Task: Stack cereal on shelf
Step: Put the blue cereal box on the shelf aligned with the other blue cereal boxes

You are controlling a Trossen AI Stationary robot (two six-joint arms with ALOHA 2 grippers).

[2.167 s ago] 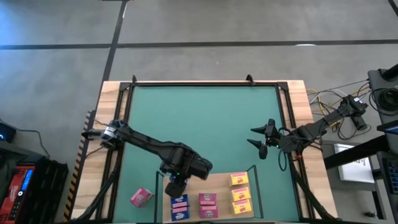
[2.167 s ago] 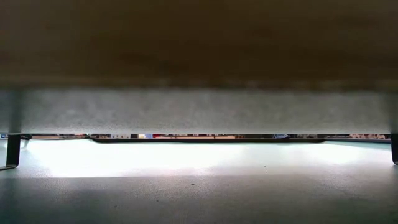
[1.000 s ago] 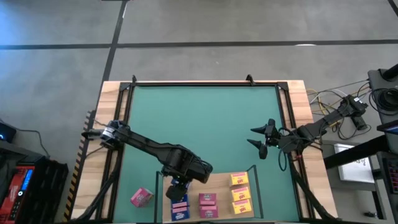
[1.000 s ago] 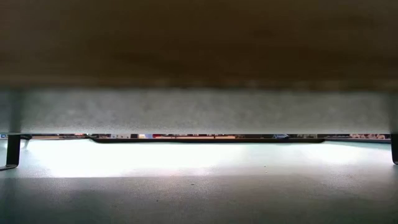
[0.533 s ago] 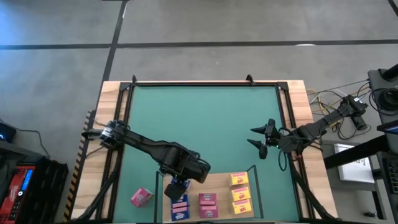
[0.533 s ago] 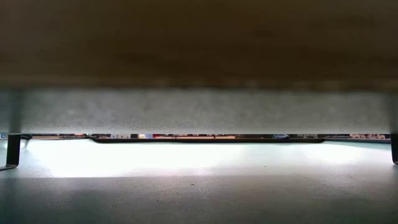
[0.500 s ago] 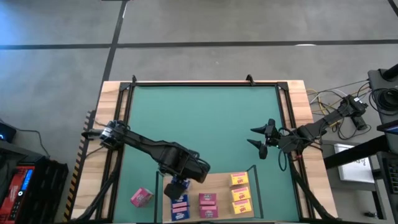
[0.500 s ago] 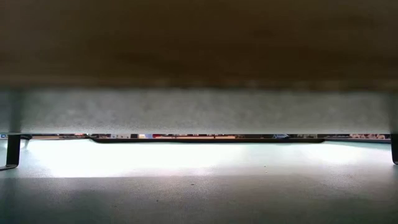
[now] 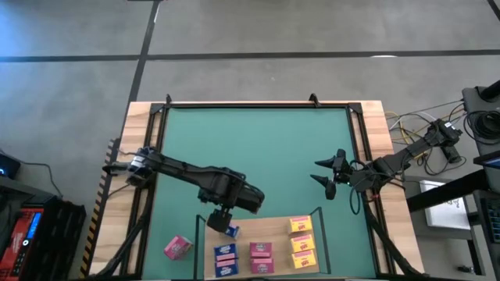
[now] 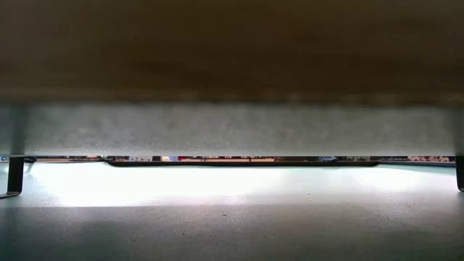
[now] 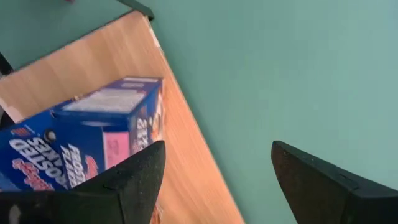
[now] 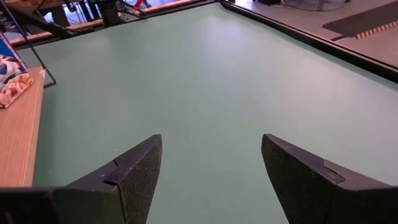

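left wrist view, blue cereal box (image 11: 87, 140) on shelf (image 11: 186, 162), left jaws apart, right jaws apart, low view blocked

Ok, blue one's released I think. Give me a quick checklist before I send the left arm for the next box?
1. Left hand open, nothing between its fingers: ok.
2. Third blue box lying on the shelf: ok, though it looks a bit askew.
3. Left hand clear of that box: cannot tell; the box sits close beside one finger.
4. Pink box alone on the green mat, nothing over it: ok.
5. Right hand open over the mat, away from the shelf: ok.
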